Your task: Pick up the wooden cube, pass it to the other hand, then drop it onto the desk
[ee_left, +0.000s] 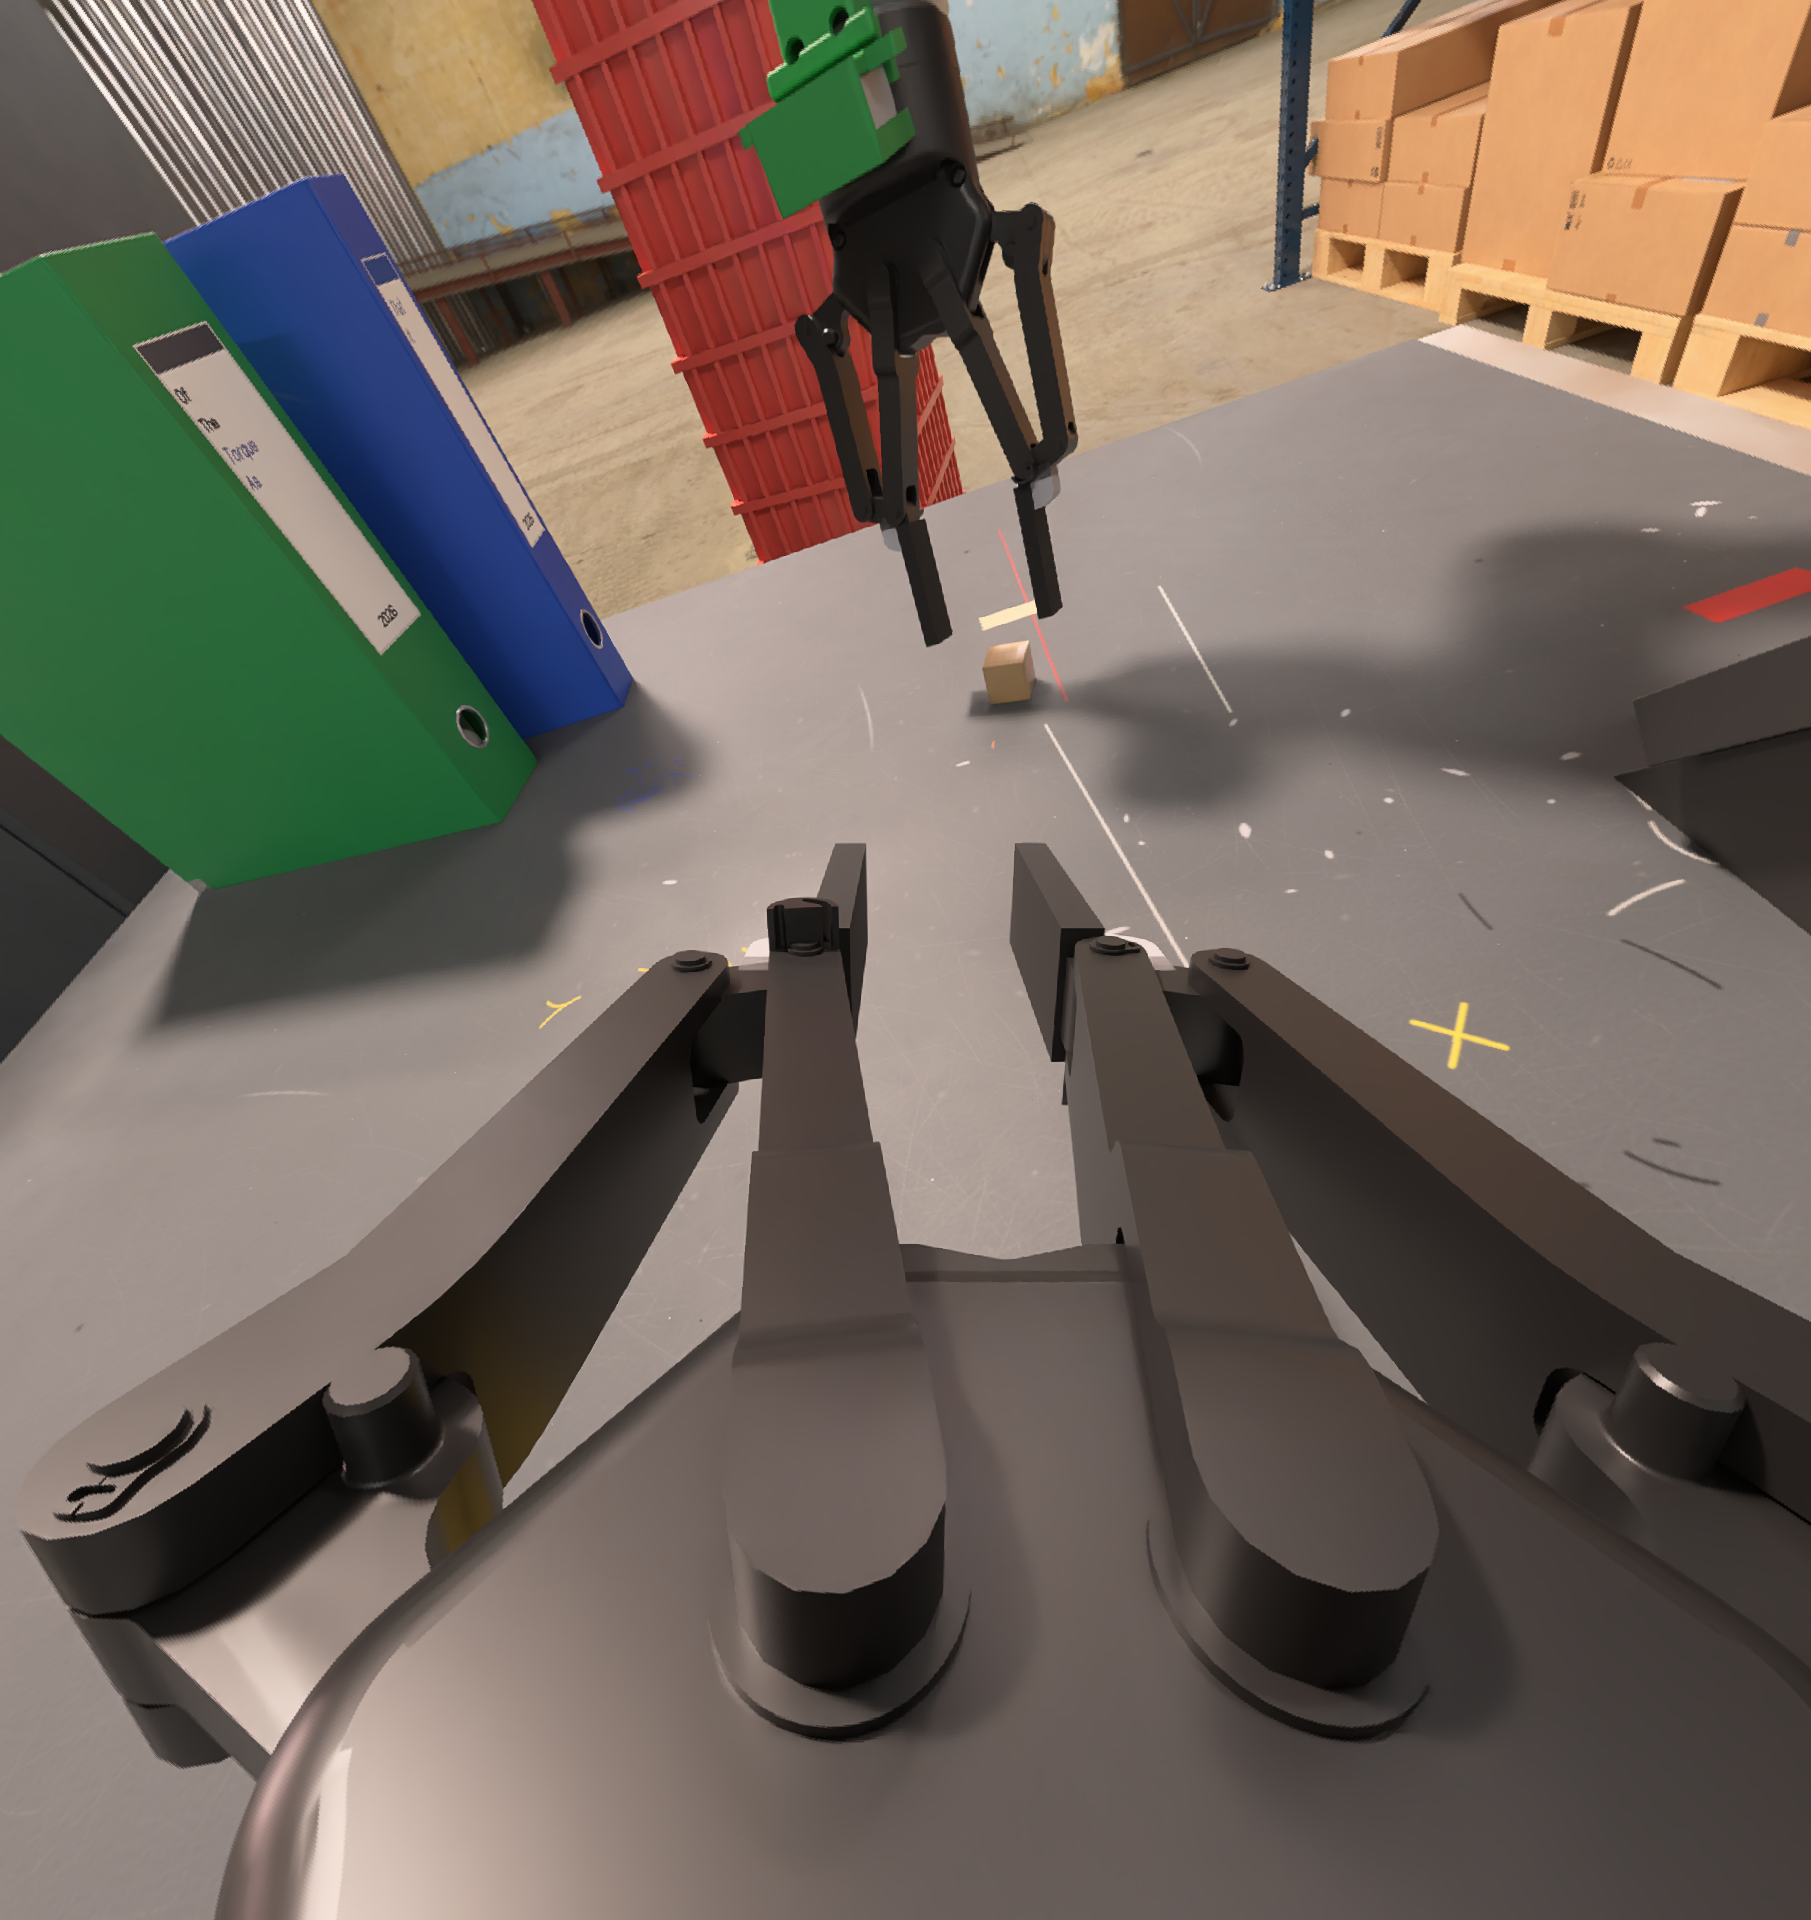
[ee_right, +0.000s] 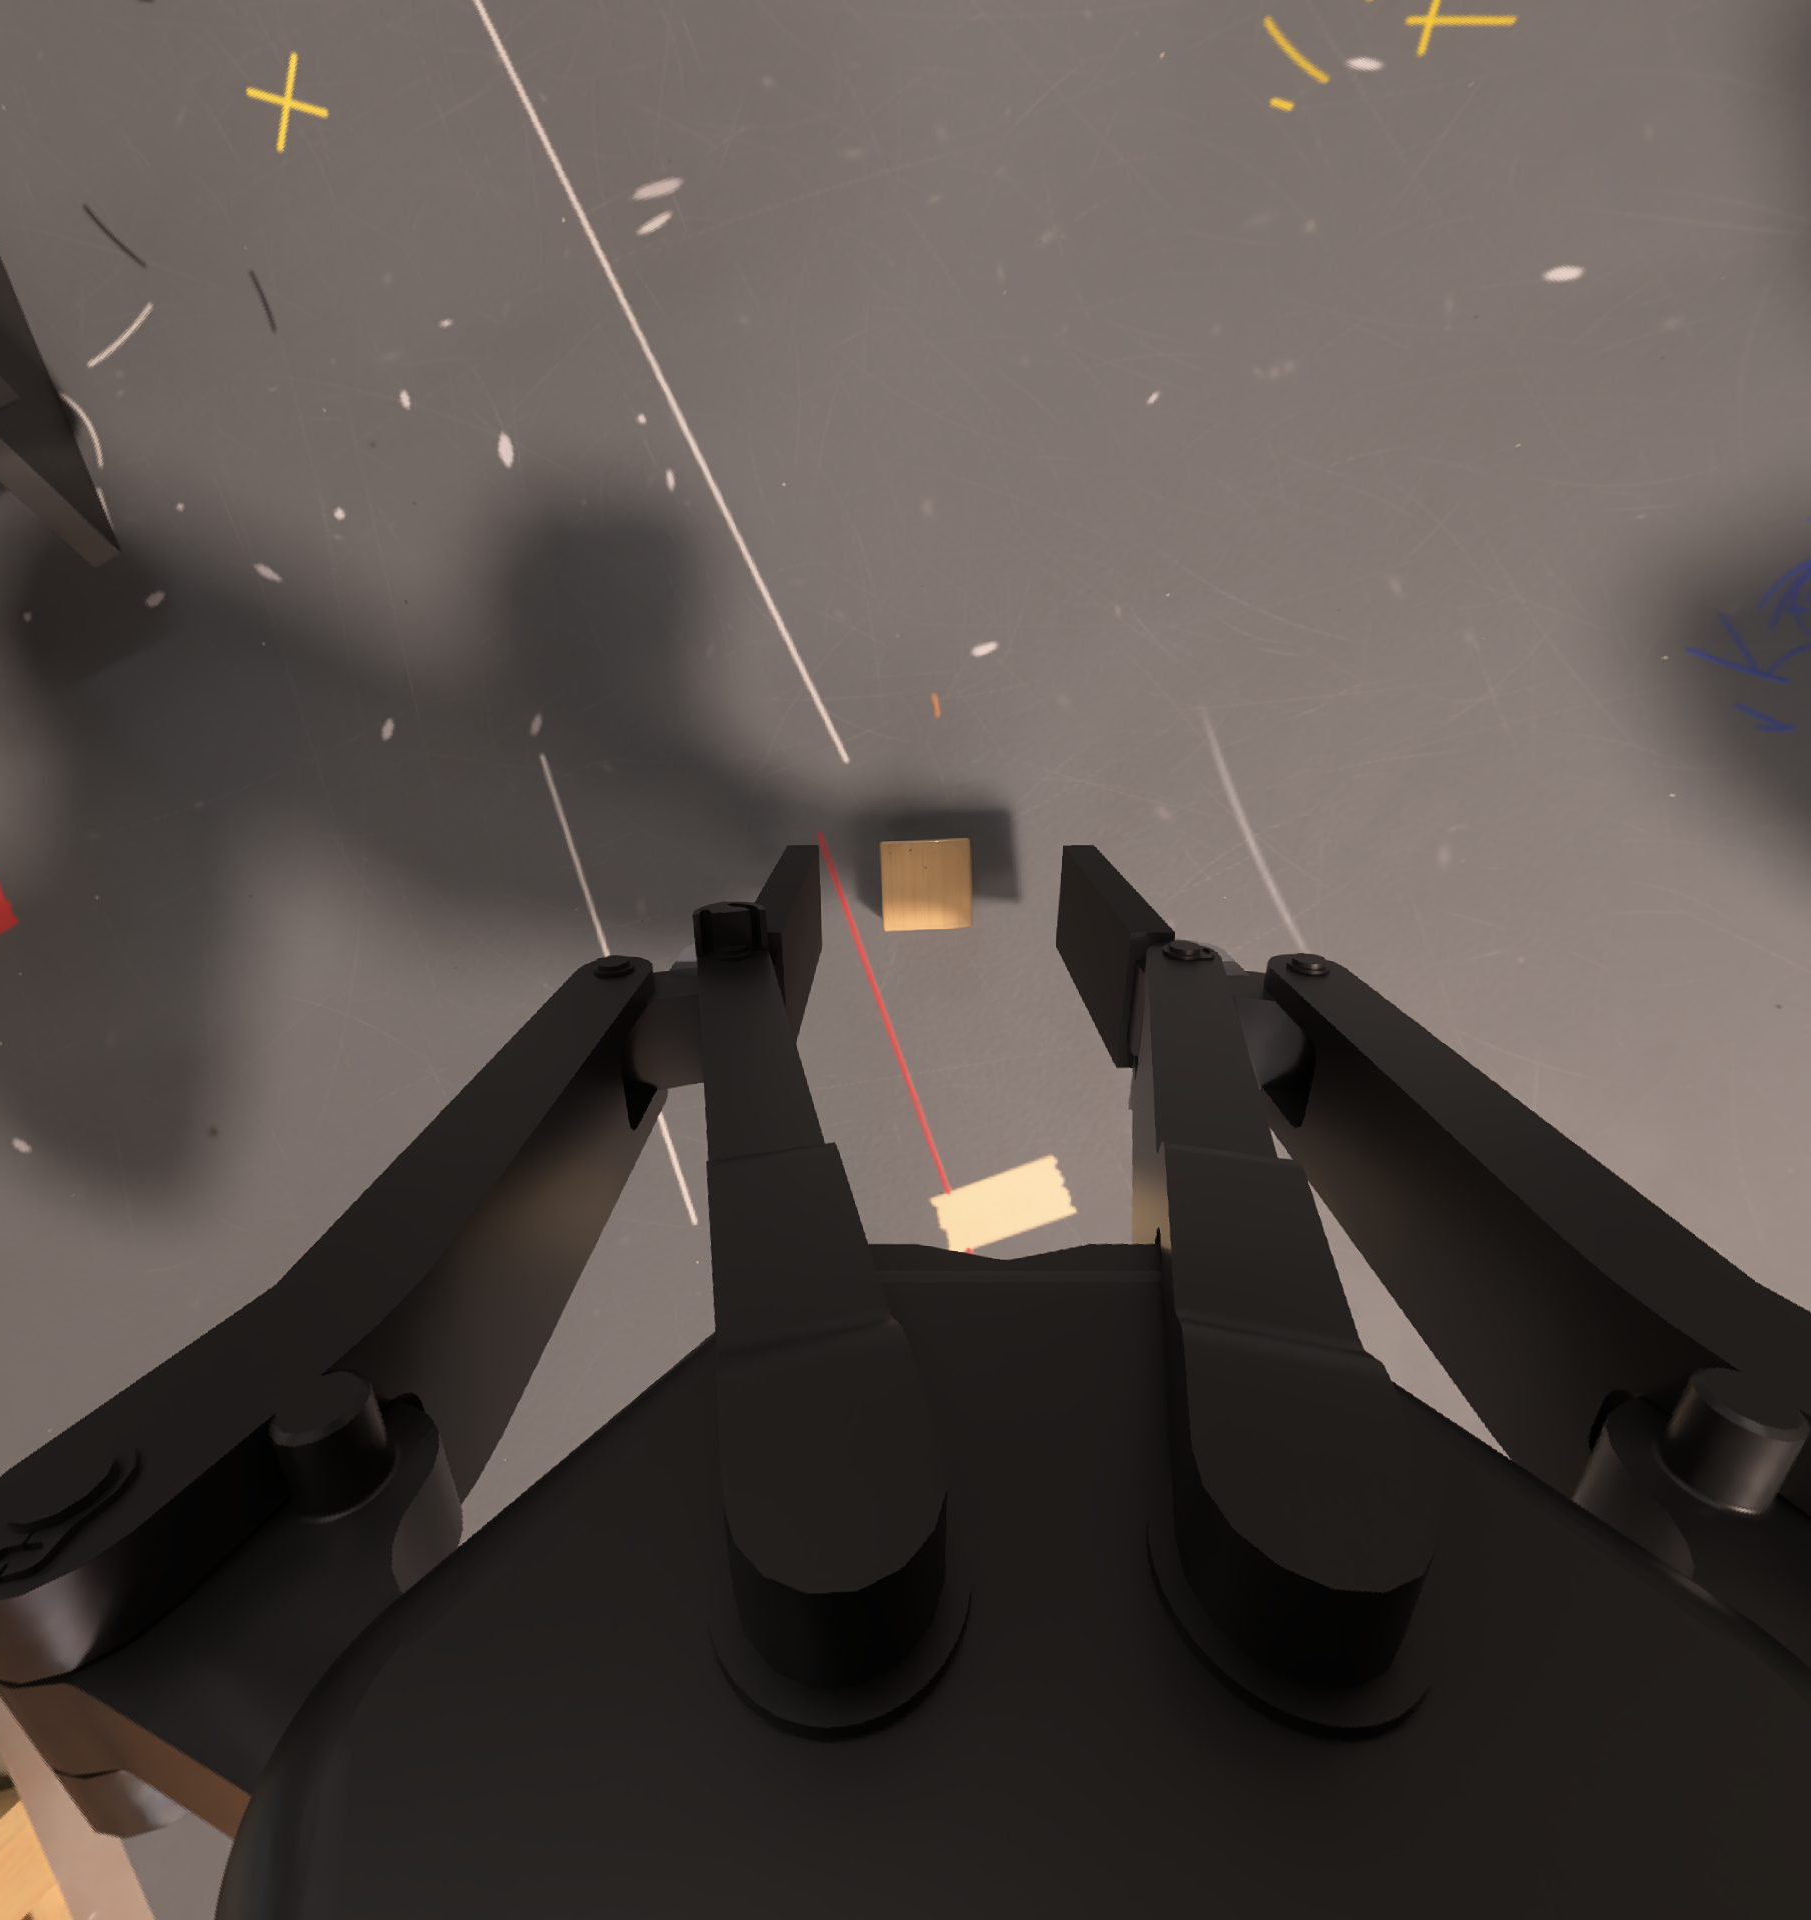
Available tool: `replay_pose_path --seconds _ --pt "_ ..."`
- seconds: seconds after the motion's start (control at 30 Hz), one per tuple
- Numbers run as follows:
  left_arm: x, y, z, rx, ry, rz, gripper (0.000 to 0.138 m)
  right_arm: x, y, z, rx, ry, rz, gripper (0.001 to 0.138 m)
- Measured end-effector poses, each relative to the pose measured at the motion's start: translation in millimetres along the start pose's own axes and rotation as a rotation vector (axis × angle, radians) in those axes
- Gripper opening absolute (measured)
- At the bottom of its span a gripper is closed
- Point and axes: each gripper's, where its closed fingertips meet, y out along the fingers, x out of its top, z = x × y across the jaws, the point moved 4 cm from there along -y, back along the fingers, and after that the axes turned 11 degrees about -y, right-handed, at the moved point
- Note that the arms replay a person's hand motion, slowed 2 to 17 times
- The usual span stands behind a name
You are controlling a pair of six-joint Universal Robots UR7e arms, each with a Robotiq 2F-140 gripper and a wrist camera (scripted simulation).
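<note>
Small wooden cube [ee_left: 1008, 671] [ee_right: 925, 883] (pale tan), flat on grey desk [ee_left: 880, 1039] [ee_right: 1192, 520]

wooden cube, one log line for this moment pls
cube: on desk, ungripped | right gripper: open, above cube | left gripper: open, empty, away from cube

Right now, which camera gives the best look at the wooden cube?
The right wrist view: the wooden cube sits large and unobstructed on the desk, just beyond the open jaws. The left wrist view shows it small and far off, below the right gripper.
</note>
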Motion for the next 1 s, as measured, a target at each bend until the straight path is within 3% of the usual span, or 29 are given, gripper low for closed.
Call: replay_pose_path --seconds 0.47,1.0 --pt "-1.5 -8.5 1.7 0.011 -0.011 -0.024 0.038 8.0 -48.8 -8.4 -0.165 0.044 -0.079 0.068" --pt "-5.5 -19.7 1.9 0.023 -0.024 -0.057 0.038 38.6 -121.8 -15.2 -0.412 0.131 -0.328 0.091"
